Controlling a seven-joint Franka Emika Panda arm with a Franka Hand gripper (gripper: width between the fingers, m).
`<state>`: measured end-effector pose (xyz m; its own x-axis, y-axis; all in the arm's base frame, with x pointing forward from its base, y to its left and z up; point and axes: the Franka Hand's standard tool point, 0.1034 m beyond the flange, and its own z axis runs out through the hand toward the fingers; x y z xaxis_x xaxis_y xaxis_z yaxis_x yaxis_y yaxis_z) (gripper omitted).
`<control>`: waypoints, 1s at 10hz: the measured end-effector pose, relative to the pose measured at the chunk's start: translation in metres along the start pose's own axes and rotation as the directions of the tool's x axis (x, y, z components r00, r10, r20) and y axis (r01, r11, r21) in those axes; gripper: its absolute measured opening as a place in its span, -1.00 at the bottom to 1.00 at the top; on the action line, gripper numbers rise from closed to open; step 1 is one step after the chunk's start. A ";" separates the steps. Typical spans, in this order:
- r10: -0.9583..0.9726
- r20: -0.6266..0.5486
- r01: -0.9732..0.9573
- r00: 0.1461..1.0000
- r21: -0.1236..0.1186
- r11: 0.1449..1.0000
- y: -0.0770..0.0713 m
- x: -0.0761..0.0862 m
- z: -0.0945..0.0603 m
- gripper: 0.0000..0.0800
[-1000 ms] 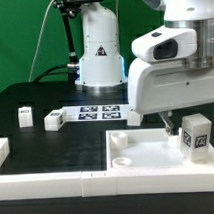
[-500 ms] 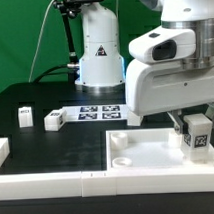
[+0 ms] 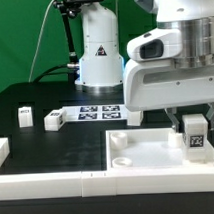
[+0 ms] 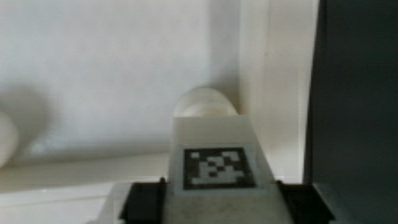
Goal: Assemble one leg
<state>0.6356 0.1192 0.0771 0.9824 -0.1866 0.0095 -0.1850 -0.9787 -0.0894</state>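
The leg (image 3: 196, 138) was held clamped in the tool (image 3: 194, 121) over the white panel (image 3: 147, 156), its seating in a corner socket judged not yet done.

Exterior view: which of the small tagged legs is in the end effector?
The leg at the exterior view's right, over the panel, clamped in the end effector. The other three legs sit free on the table, two at that view's left and one near its middle.

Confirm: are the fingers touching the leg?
Touching. In the wrist view the fingers sit flush against both sides of the leg, with no gap visible.
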 end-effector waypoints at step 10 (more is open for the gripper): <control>0.787 0.001 -0.787 0.616 0.029 0.616 -0.003 -0.002 0.001 -0.26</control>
<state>0.6344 0.1225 0.0761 0.4600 -0.8855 -0.0654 -0.8865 -0.4538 -0.0910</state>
